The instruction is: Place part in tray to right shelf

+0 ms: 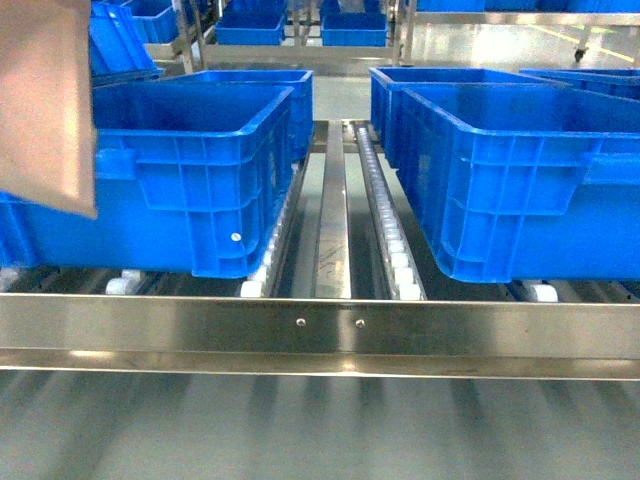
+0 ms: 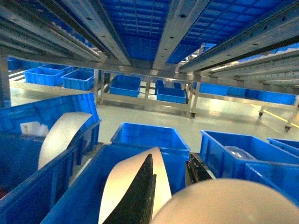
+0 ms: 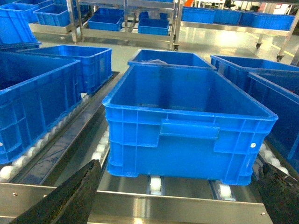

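Note:
The beige part (image 1: 45,100) hangs high at the upper left of the head view, above a blue crate. In the left wrist view its pale curved surfaces (image 2: 124,184) fill the space around my left gripper (image 2: 171,163), whose black fingers (image 2: 138,196) are shut on it. The part is out of view in the right wrist view. My right gripper (image 3: 180,198) is open and empty, its dark fingers (image 3: 70,196) spread wide in front of the right shelf's steel front rail (image 3: 154,205). Neither gripper shows in the head view.
Large blue crates (image 1: 190,165) (image 1: 510,170) stand on the roller shelf (image 1: 320,325), with a roller lane (image 1: 385,215) between them. One crate (image 3: 187,121) sits right before my right gripper. Another pale curved piece (image 2: 60,135) rises at the left. Steel rails (image 2: 182,23) run overhead.

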### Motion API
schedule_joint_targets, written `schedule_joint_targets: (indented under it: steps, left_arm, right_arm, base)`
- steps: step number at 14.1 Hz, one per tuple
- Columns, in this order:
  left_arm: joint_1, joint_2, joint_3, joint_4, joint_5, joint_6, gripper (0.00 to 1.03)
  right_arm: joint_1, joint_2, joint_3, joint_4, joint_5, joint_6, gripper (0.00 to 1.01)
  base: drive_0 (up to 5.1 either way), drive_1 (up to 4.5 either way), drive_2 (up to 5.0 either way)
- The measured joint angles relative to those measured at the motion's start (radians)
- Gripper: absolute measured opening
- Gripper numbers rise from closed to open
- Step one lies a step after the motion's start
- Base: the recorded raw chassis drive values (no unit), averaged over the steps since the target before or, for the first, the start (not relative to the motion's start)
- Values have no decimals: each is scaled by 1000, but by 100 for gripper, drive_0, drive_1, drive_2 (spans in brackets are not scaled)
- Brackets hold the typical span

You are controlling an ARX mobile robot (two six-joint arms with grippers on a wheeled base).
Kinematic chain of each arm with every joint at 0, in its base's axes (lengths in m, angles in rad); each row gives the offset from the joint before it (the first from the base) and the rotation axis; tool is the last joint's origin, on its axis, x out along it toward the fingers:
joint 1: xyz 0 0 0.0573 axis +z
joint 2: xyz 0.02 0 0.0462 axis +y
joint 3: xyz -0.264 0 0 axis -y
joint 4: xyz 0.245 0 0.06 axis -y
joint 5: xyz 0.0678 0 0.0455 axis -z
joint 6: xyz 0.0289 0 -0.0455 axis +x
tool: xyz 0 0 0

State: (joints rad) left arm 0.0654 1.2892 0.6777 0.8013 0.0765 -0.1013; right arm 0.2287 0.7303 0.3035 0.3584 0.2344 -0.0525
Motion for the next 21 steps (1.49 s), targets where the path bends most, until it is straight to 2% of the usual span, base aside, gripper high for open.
schedule_joint_targets:
  steps: [2,5,6,7,8,11,12,13,14,18,19,20,21]
  left_arm:
    - [-6,-64,-110,43,-15,19,13]
    - [-14,-105,-182,65,-24,53,13]
    - [-47,-145,-237,73,-63,70,13]
    - [-63,-183,-290,82,-77,93,13]
    - [-64,-220,-336,82,-77,111,13]
    - [-64,-336,-447,61,-77,120,13]
    - [-64,-358,-499,-21,-79,108,13]
    - [-64,-390,-547,-20,-74,114,13]
    - [-65,-440,-548,-57,-77,108,13]
    - [-66,-607,-617,-170,-76,103,13]
    - [-66,-608,-652,-122,-76,102,13]
    - [-66,-642,-663,-152,-76,102,13]
    - [-66,-695,-663,-230,-76,101,13]
  right_arm:
    - [0,0,0,0,0,0,98]
    - [0,0,0,5,-1,3,98]
    - [-21,-14,-29,84,-30,19,86]
    - [-45,-58,-68,91,-51,30,73]
    - [-69,-93,-108,83,-69,35,61]
    - [-121,-185,-176,57,-125,37,20]
    - [-155,-218,-191,39,-169,38,7]
    - [-224,-247,-208,25,-223,38,2]
    - [-235,-275,-222,9,-222,39,2]
    - [-229,-384,-259,-58,-232,41,2]
    - [-229,-407,-265,-77,-232,41,2]
    - [-229,-426,-286,-48,-232,41,2]
    - [-229,-447,-291,-82,-232,42,2]
  base:
    - [0,0,0]
    - [0,0,0]
    - [0,0,0]
    - [0,0,0]
    - [0,0,0]
    - [0,0,0]
    - [0,0,0]
    - [0,0,0]
    - [0,0,0]
    - [0,0,0]
    - [0,0,0]
    - [0,0,0]
    - [0,0,0]
